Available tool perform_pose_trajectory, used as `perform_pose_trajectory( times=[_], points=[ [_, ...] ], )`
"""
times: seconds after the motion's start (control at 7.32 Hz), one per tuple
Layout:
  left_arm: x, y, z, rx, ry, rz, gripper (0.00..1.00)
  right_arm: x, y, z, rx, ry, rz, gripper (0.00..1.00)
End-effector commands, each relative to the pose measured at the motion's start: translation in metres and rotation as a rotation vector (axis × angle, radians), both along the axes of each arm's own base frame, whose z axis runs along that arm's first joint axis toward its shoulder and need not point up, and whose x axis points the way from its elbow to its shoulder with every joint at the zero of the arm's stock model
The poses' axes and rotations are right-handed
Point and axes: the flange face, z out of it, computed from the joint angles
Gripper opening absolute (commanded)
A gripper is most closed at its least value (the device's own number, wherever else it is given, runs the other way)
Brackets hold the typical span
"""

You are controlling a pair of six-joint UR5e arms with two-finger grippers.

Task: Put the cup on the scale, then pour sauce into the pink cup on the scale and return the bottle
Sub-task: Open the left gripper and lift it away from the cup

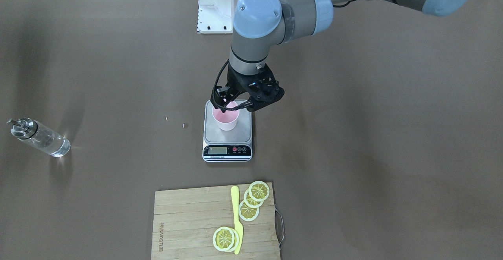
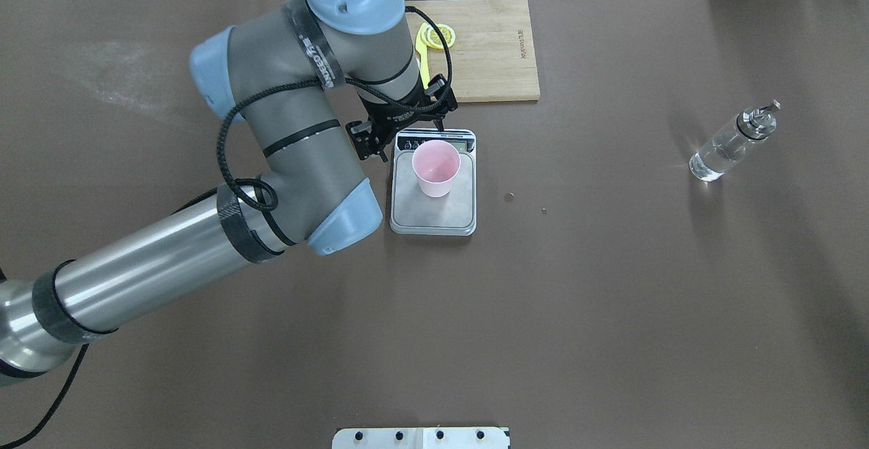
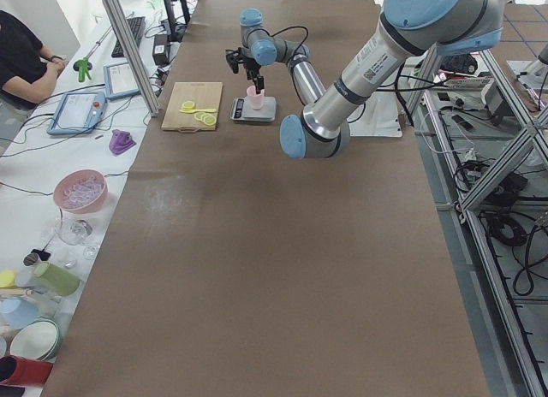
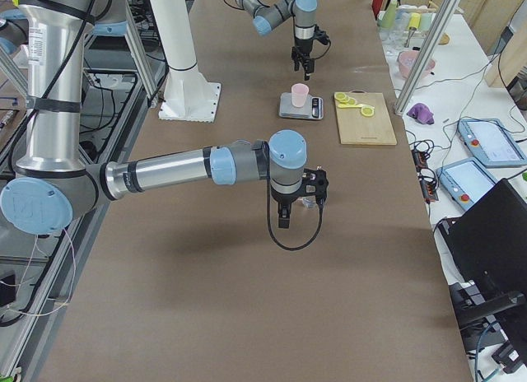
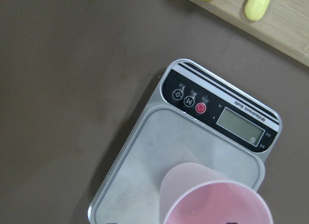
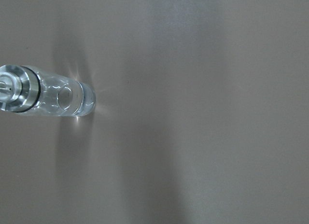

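Now the cup (image 2: 436, 167) is standing upright on the scale (image 2: 434, 212), and the left gripper (image 1: 234, 104) is hovering just above it with its fingers spread apart. The bottle (image 2: 730, 145) is standing on the table (image 2: 611, 299), well apart on the robot's right. The right gripper (image 4: 298, 199) is spread open.

- One pink cup (image 1: 226, 119)
- One scale (image 1: 243, 132)
- One glass bottle (image 1: 41, 137)
- One wooden cutting board (image 1: 188, 220)
- Five lemon slices (image 1: 259, 191), a cluster of three and an overlapping pair
- One yellow knife (image 1: 235, 212)
- Two robot arms (image 4: 181, 170)
- Two small specks (image 1: 185, 125) on the table (image 1: 353, 153)
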Motion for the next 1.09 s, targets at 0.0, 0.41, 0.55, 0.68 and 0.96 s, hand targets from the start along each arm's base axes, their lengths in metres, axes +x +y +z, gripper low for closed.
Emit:
perform_pose_trajectory(
  times=[0.0,0.41,0.55,0.68,0.96],
  points=[
    [-0.067,-0.006,0.01,0.039,-0.052,-0.003,0.98,-0.004,-0.004,-0.01,0.009,-0.05,-0.011,0.99],
    [-0.117,-0.02,0.057,0.093,-0.093,-0.003,0.98,-0.019,-0.005,-0.029,0.299,0.01,-0.048,1.0],
    [-0.119,-0.021,0.059,0.091,-0.096,-0.007,0.98,-0.023,-0.009,-0.032,0.352,0.052,-0.038,0.99],
    [-0.123,-0.024,0.06,0.09,-0.099,-0.016,0.98,-0.043,-0.025,-0.043,0.385,0.045,-0.07,0.99],
    [-0.131,-0.03,0.073,0.097,-0.116,-0.011,0.98,-0.087,-0.024,-0.055,0.258,-0.002,-0.008,0.89]
  ],
)
